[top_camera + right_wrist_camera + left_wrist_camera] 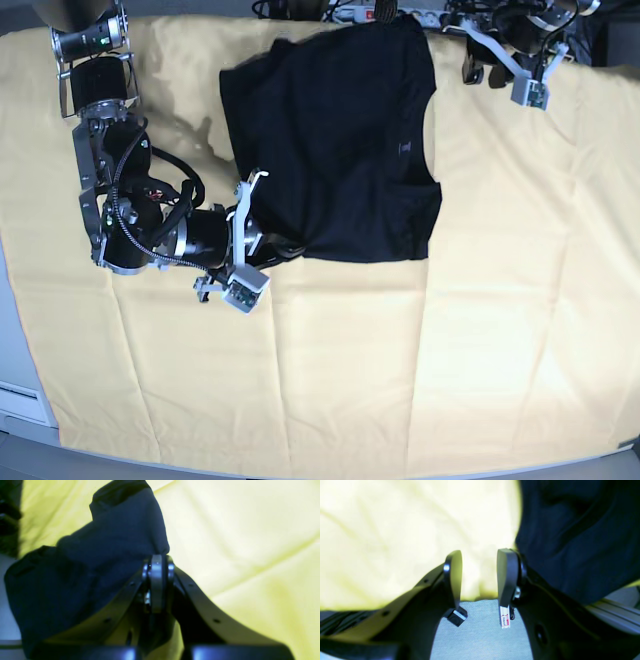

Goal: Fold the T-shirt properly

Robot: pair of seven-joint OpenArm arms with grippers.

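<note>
— So how is the right gripper (157, 566) seen to stand?

— Its pads are pressed almost together in the right wrist view, and a corner of the T-shirt (105, 562) is bunched right at their tips. Cloth is pinched between them. In the base view the same gripper (290, 243) is laid at the shirt's lower corner nearest that arm.

— And the left gripper (478, 565)?

— It is held apart, with bright cloth visible through the gap; nothing is gripped. Dark fabric (580, 537) is seen just beside one finger. In the base view it (520, 72) is raised at the far edge, near the shirt's top corner.

— Where is the T-shirt (340, 140) itself found?

— It is spread over the yellow table cloth (500, 330), toward the far side, partly doubled over, with a tiny pale mark (404, 147) shown on it. No container is seen holding anything.
</note>
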